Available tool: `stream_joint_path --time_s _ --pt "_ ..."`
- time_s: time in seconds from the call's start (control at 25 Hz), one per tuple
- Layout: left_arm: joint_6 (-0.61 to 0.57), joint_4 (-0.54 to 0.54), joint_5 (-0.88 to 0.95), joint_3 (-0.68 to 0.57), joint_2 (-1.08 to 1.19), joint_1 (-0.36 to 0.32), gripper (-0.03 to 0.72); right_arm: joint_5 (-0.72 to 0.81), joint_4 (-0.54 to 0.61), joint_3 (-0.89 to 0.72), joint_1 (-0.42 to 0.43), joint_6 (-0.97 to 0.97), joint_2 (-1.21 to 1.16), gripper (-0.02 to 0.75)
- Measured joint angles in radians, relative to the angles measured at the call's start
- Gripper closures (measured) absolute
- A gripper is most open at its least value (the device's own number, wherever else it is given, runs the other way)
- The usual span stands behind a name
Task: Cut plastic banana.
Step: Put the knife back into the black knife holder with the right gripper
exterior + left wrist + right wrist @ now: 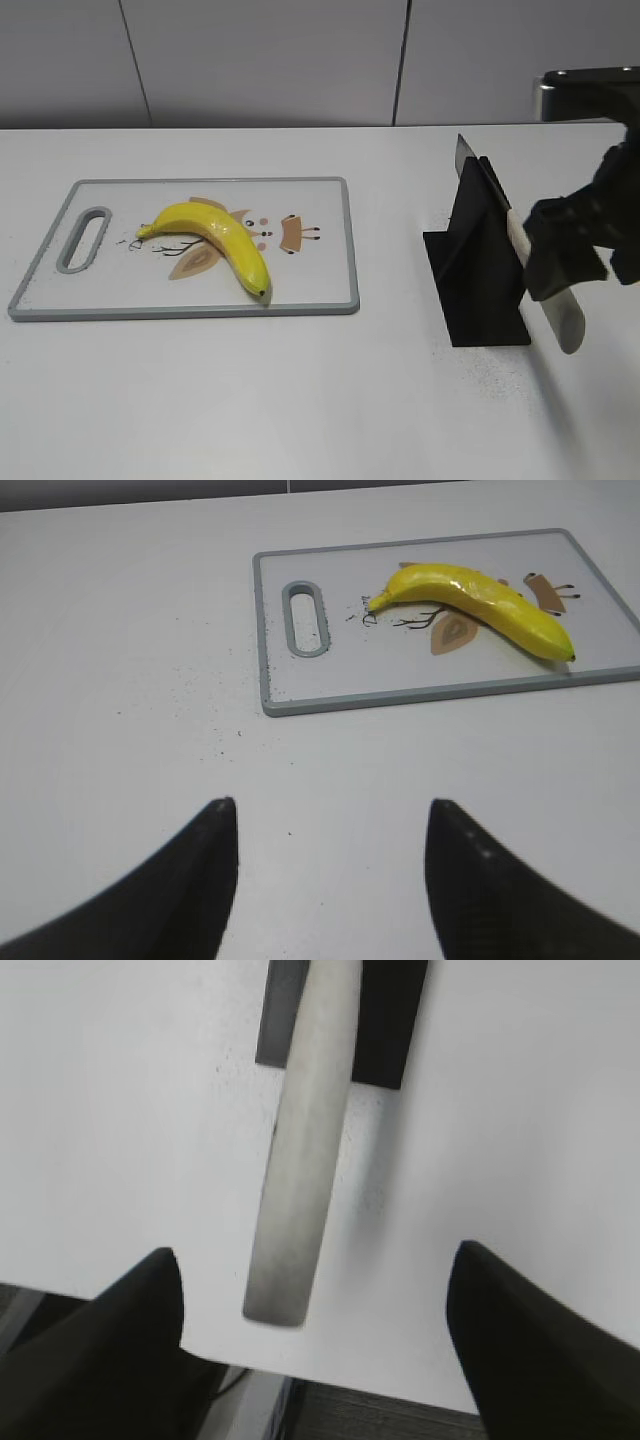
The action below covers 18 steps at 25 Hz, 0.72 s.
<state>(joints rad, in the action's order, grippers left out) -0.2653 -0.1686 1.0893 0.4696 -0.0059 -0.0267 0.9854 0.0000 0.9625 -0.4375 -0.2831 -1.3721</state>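
Note:
A yellow plastic banana (225, 240) lies on a white cutting board with a grey rim (200, 312); both also show in the left wrist view, the banana (480, 600) on the board (450, 692). A knife with a pale handle (565, 320) and dark blade (480, 170) leans in a black stand (475, 290). My right gripper (570, 250) is open, its fingers (315, 1255) either side of the handle's end (290, 1210) without touching it. My left gripper (332, 805) is open and empty over bare table, well short of the board.
The white table's near edge (330, 1375) runs just under the right gripper, with the floor below it. The stand sits right of the board with a gap of bare table between. A grey wall stands behind the table.

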Motion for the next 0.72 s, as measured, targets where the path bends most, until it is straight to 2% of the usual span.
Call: stream_joint_path --time_s 0.12,0.4,0.72 --pt "0.000 0.000 0.000 0.000 0.000 0.000 0.110 0.070 0.000 -0.033 0.000 0.086 0.115 0.119" --pt "0.000 0.000 0.000 0.000 0.000 0.000 0.111 0.088 -0.025 -0.276 0.000 0.251 0.583 0.143" --pt "0.000 0.000 0.000 0.000 0.000 0.000 0.113 0.082 -0.038 -0.441 0.000 0.314 1.068 0.147"
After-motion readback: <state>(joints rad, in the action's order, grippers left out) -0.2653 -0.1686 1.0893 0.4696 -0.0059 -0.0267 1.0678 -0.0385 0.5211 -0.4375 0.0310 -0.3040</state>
